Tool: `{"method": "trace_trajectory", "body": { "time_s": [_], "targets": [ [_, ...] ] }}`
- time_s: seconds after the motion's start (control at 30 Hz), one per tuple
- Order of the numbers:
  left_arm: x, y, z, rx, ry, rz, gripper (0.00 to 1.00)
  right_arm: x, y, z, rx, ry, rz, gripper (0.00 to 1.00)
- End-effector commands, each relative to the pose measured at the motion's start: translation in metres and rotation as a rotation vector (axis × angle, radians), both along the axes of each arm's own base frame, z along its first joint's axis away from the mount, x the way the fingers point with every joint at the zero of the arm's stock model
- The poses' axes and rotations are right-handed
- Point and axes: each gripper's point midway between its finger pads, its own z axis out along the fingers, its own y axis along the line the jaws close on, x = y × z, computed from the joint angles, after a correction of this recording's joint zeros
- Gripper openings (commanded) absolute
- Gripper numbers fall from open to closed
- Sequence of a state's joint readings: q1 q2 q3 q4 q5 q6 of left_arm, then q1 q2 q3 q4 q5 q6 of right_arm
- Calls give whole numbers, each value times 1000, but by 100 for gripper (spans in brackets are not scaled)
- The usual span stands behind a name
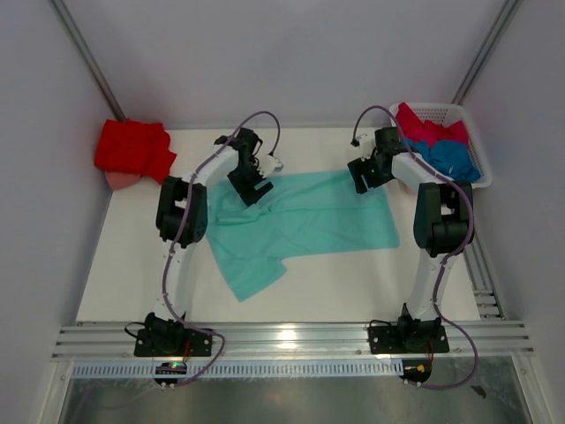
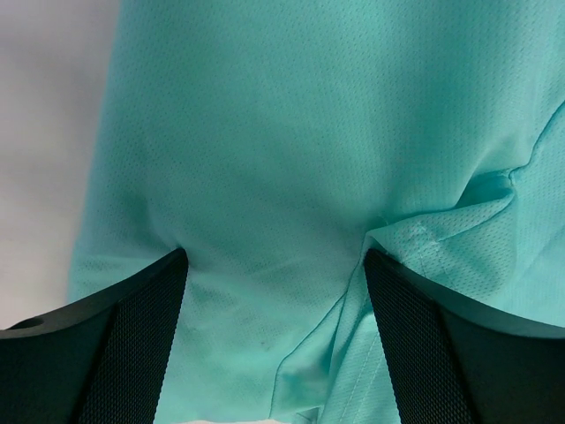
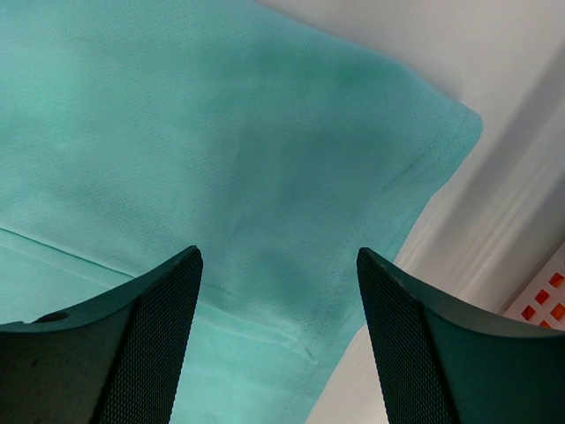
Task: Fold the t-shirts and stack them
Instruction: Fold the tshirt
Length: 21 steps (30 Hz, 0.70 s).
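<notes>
A mint-teal t-shirt [image 1: 309, 221] lies spread across the middle of the table, one part trailing toward the near left. My left gripper [image 1: 256, 190] stands open over its far left part. In the left wrist view the cloth [image 2: 291, 132] fills the gap between the fingers [image 2: 132, 336], creased by a seam, and the left gripper [image 2: 275, 265] is not closed on it. My right gripper [image 1: 362, 177] is open over the shirt's far right edge. The right wrist view shows the hemmed corner [image 3: 406, 168] below the right gripper [image 3: 278, 256]. A bright red t-shirt [image 1: 132, 148] lies bunched at the far left.
A white slatted basket [image 1: 441, 108] at the far right corner holds a crimson-pink t-shirt [image 1: 424, 128] and a blue one [image 1: 455, 159]. Its slats [image 3: 547, 300] show at the edge of the right wrist view. Bare white table [image 1: 353, 283] lies in front of the teal shirt.
</notes>
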<state>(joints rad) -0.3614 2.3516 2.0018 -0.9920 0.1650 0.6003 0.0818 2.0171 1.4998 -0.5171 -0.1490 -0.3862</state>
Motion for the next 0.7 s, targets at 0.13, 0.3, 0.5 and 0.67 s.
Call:
{"method": "trace_trajectory", "body": {
  "time_s": [0.13,0.3,0.5,0.67],
  "targets": [
    [-26,1,35,-14,22,-32,83,11,3,18,18,-57,3,75],
    [-35,3,51,-23,14,-26,83,11,9,16,41,-46,10,75],
    [-44,-4,65,-79,28,-12,83,7,17,10,27,-15,36,74],
    [-55,-12,68,-92,52,-19,83,5,17,14,24,-24,47,74]
  ]
}}
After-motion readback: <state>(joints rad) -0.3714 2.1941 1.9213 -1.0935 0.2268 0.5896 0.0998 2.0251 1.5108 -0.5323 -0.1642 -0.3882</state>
